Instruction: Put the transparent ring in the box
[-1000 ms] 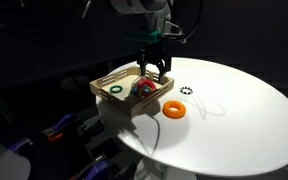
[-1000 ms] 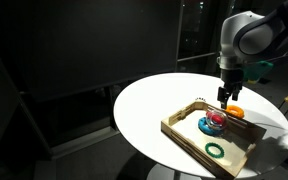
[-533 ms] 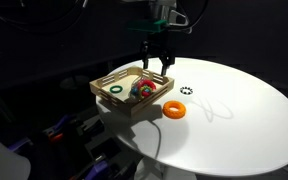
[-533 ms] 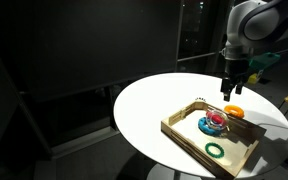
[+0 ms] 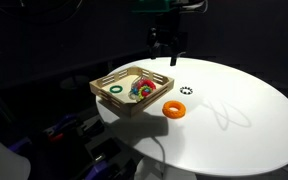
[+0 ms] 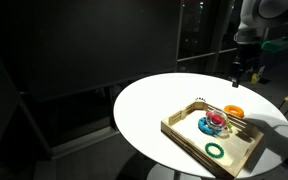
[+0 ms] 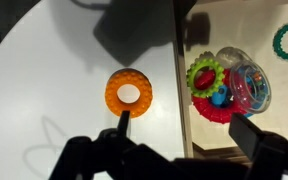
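Note:
The box (image 5: 106,95) is a shallow light-wood tray at the round table's edge, seen in both exterior views (image 6: 184,130) and in the wrist view (image 7: 184,100). The transparent ring (image 7: 249,85) lies inside it, glassy, against a red and green ring toy (image 7: 209,90). My gripper (image 5: 166,45) hangs high above the table past the box's far side, also in an exterior view (image 6: 239,72). In the wrist view its fingers (image 7: 189,130) stand wide apart with nothing between them. The orange ring (image 7: 129,92) lies on the table just outside the box.
A dark green ring (image 5: 115,88) lies at the box's other end. A small dark-and-white dotted ring (image 5: 186,91) lies on the white table (image 5: 234,120) beyond the orange ring (image 5: 174,109). The surroundings are dark.
My gripper has risen from just over the box's contents to well above the table and shifted away from the box. It is empty. The rings have not moved.

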